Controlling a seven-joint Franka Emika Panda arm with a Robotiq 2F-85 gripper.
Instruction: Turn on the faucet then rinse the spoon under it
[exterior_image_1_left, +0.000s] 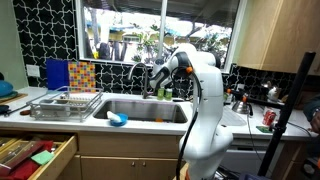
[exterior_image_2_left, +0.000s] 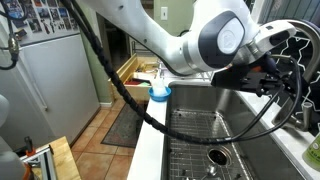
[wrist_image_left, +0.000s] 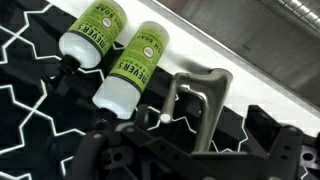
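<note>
The faucet rises behind the steel sink in front of the window. My gripper is up against it, at the end of the white arm. In the wrist view the faucet's grey metal stem and thin lever stand between my dark fingers, which are spread wide on either side; the gripper is open and holds nothing. In an exterior view the gripper hangs over the far side of the basin among black cables. No spoon shows in any view.
Two white soap bottles with green labels stand beside the faucet against the black-and-white tiled wall. A wire dish rack sits beside the sink, and a blue object lies on the front counter edge. A wooden drawer is pulled out below.
</note>
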